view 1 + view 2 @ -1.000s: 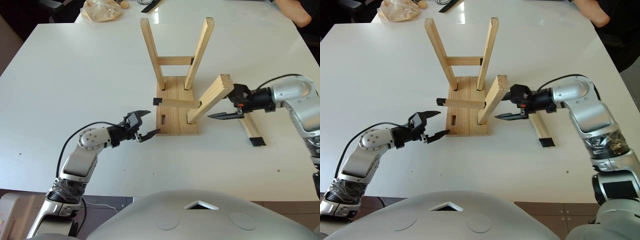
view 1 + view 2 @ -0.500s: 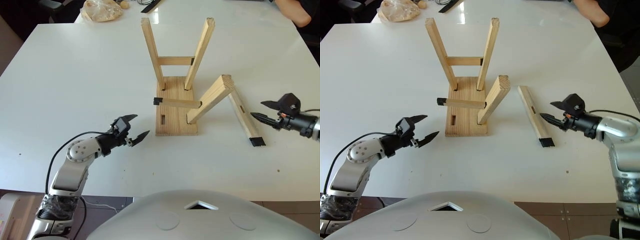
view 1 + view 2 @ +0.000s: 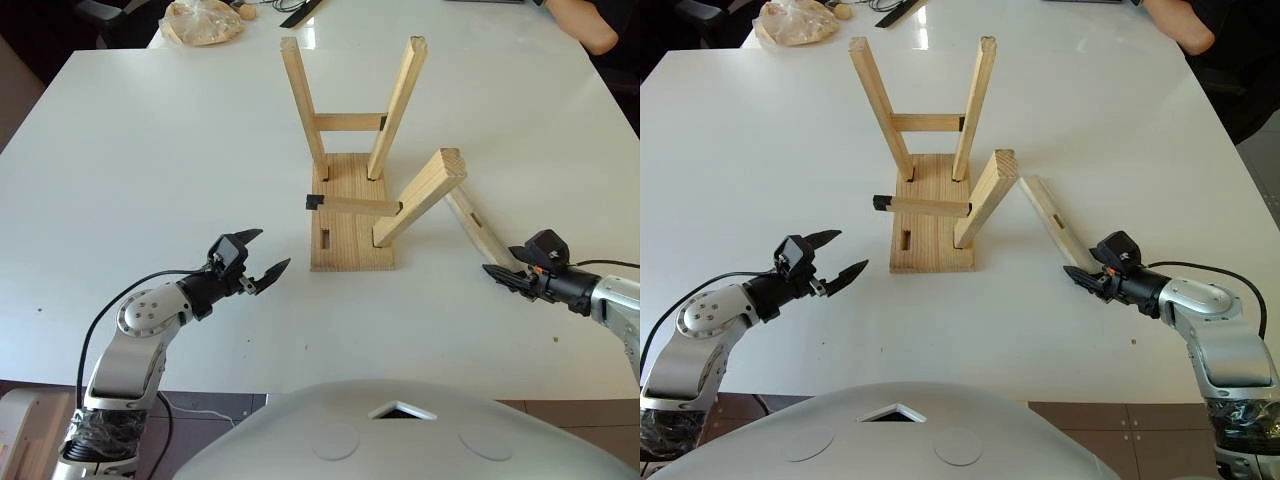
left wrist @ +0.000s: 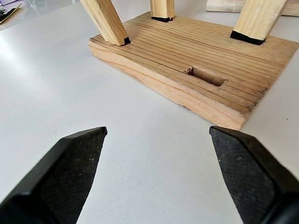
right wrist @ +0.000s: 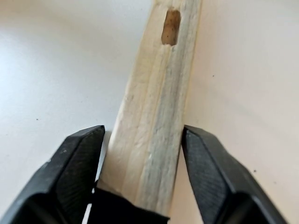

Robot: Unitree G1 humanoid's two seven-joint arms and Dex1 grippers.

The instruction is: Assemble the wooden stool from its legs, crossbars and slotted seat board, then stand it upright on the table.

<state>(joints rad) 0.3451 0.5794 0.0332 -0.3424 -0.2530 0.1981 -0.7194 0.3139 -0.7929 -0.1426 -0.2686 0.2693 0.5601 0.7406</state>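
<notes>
The left tool (image 3: 274,248) is hovering over the counter (image 3: 150,150) toward its near edge, its jaws standing wide open and gripping nothing. Its fingers (image 4: 70,177) are pointing at the seat board (image 3: 352,245), which is just beyond their tips and apart from them. The board is lying flat around the middle of the counter, and the empty slot (image 4: 207,76) on its near left side is facing the tool.

Two legs (image 3: 303,100) are standing in the board's far slots, leaning slightly apart, with a crossbar (image 3: 350,122) joining them. A third leg (image 3: 420,196) is sitting in the near right slot and tilting toward the right edge. A second crossbar (image 3: 352,205) is sticking out from it toward the left, its black-tipped end hanging free.

A loose leg (image 3: 478,228) is lying flat on the counter to the right of the board, running toward the near right corner. The right tool (image 3: 497,274) is sitting at its near, black-capped end. Its fingers (image 5: 74,172) are standing open on either side of the wood, with a thin gap showing at one side.
</notes>
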